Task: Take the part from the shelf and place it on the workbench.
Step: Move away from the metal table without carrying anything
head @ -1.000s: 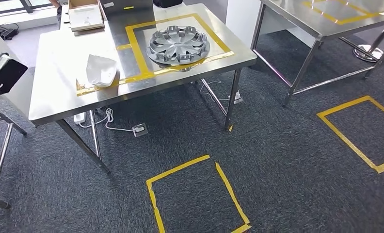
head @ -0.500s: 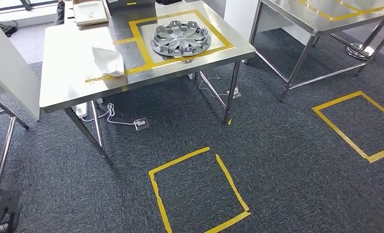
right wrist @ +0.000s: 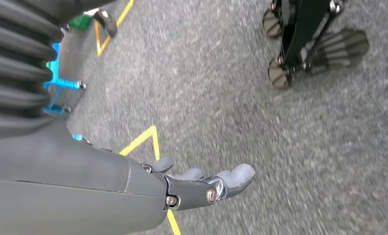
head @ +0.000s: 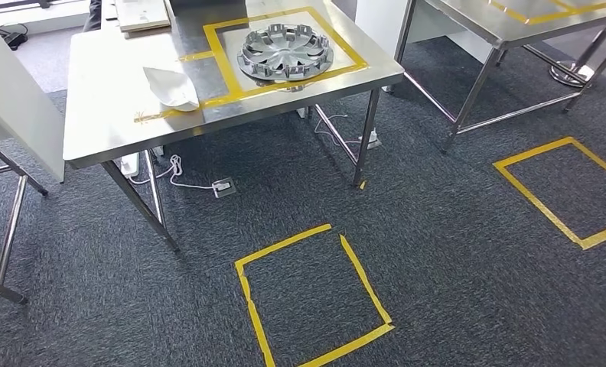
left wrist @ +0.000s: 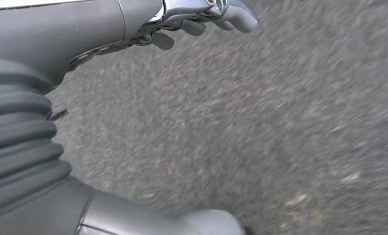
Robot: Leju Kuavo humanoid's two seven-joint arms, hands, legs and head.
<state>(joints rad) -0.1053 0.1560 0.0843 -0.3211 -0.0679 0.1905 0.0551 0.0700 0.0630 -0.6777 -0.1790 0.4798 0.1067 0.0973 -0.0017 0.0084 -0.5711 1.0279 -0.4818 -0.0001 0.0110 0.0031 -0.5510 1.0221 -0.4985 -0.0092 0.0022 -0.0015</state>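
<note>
The part (head: pixel 285 52), a silver wheel cover, lies flat on the workbench (head: pixel 101 115), inside a yellow tape rectangle (head: pixel 227 73) at the far right of the top. The left hand (left wrist: pixel 202 17) hangs empty over grey carpet (head: pixel 438 252), fingers loosely extended. The right hand (right wrist: pixel 202 183) is likewise released, fingers apart, above a yellow floor line. A white cloth (head: pixel 171 86) rests left of the part.

Note the white crumpled cloth (head: pixel 174 88) lying near the middle of the tabletop, touching the yellow tape line (head: pixel 231 92). A flat box (head: pixel 141 13) sits at the far edge. Below, you see a white cable (head: pixel 179 177) and socket block (head: pixel 223 186) on grey carpet (head: pixel 438 252), with a taped yellow square (head: pixel 315 298) nearer you.
</note>
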